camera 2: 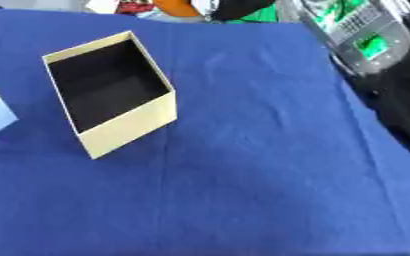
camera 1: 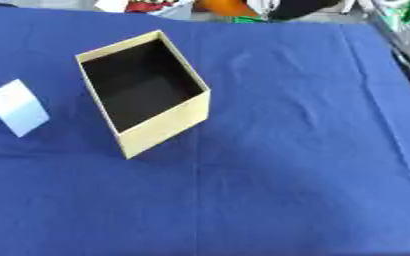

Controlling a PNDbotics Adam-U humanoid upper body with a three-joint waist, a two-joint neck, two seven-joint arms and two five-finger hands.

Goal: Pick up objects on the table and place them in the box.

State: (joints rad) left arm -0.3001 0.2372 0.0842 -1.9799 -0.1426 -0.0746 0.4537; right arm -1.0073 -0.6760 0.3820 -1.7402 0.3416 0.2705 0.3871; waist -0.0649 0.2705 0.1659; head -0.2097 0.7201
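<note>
An open cream-yellow cardboard box (camera 1: 163,129) with a dark inside stands on the blue tablecloth (camera 1: 287,150), left of the middle. Its opening faces up and nothing shows inside it. A pale white-blue flat object (camera 1: 16,107) lies to the left of the box, apart from it, and is cut off by the left edge in the right eye view. My right hand shows at the top right in both views; my left hand shows in neither.
Beyond the table's far edge lie colourful items (camera 1: 217,7). At the right edge is my own grey right gripper with green parts (camera 2: 366,35), on its dark arm (camera 2: 405,100). Blue cloth spreads over the right and front of the table.
</note>
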